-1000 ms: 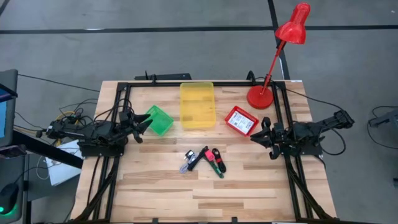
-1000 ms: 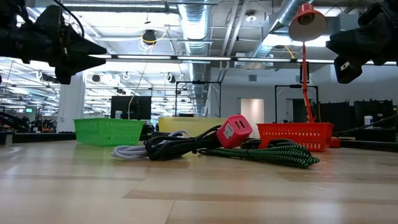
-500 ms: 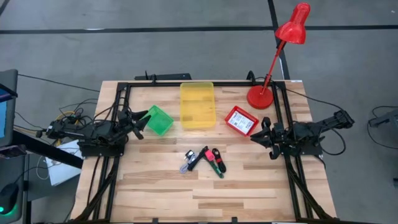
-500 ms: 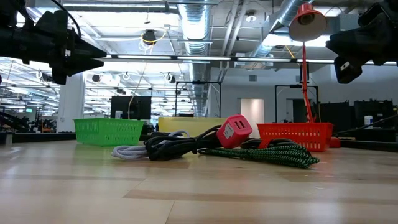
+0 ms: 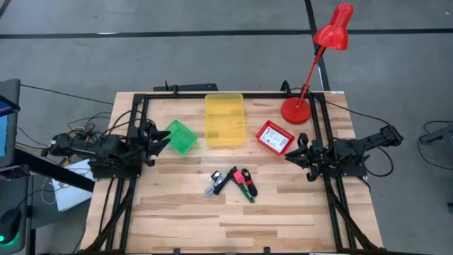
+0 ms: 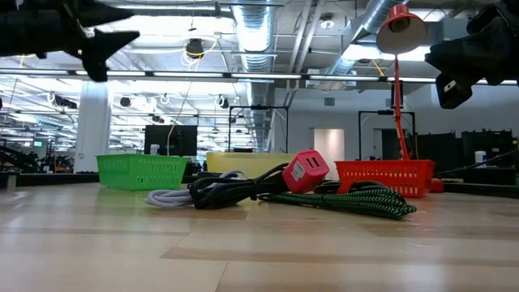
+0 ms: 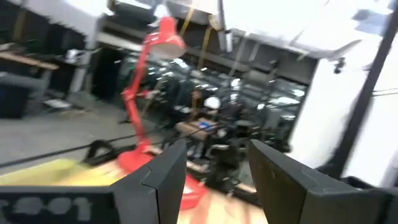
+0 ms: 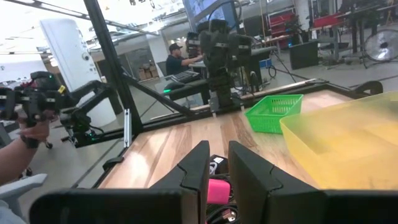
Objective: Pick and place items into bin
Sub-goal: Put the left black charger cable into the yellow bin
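Observation:
The items (image 5: 232, 183) lie in a small heap at mid-table: coiled grey, black and green cords with a red-pink block (image 6: 305, 170) on top, which also shows in the right wrist view (image 8: 217, 190). A white printed card lies in the red bin (image 5: 274, 137). My left gripper (image 5: 164, 140) hovers open beside the green bin (image 5: 181, 137), high above the table (image 6: 122, 39). My right gripper (image 5: 296, 151) hovers near the red bin, its fingers (image 8: 199, 165) only a narrow gap apart, pointing toward the heap.
The yellow bin (image 5: 224, 119) stands at the far middle, between the green bin and the red one. A red desk lamp (image 5: 311, 71) stands at the far right corner. A black frame runs along the table edges. People (image 8: 177, 59) are in the room beyond.
My left gripper has risen a little beside the green bin. The heap of items and the bins have stayed in place.

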`<state>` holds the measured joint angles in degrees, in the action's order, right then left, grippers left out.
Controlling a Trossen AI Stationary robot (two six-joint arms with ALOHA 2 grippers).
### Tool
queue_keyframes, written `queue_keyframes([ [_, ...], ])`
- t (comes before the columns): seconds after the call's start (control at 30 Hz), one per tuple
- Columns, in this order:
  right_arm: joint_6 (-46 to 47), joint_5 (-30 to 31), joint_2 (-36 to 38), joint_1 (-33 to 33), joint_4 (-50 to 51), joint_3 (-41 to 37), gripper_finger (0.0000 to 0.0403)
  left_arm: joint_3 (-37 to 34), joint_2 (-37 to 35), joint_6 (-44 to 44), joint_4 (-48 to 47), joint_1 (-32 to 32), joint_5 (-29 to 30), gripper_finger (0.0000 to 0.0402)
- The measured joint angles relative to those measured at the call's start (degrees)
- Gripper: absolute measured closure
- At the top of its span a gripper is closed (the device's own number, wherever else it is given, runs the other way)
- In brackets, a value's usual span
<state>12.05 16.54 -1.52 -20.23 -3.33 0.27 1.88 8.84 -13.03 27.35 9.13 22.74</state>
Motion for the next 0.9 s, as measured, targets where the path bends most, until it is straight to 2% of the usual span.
queue_keyframes([
  [0.27,0.00,0.02,0.00,0.00,0.00,0.00,0.0349,0.29,21.39,-2.09,16.99,0.04,-4.28,0.0235],
  [0.37,0.00,0.02,0.00,0.00,0.00,0.00,0.0349,2.83,28.93,-3.18,18.88,0.57,-5.89,0.0235],
  [0.57,0.00,0.00,0.00,0.00,0.00,0.00,0.0349,11.99,43.18,-0.71,15.18,4.50,-5.99,0.0235],
  [0.73,0.00,0.02,0.00,0.00,0.02,-0.02,0.0349,19.76,51.24,2.16,6.54,6.60,-4.53,0.0235],
  [0.9,0.00,0.00,0.00,0.00,0.00,-0.02,0.0349,26.30,55.74,-5.61,-5.41,7.31,-1.88,0.0235],
])
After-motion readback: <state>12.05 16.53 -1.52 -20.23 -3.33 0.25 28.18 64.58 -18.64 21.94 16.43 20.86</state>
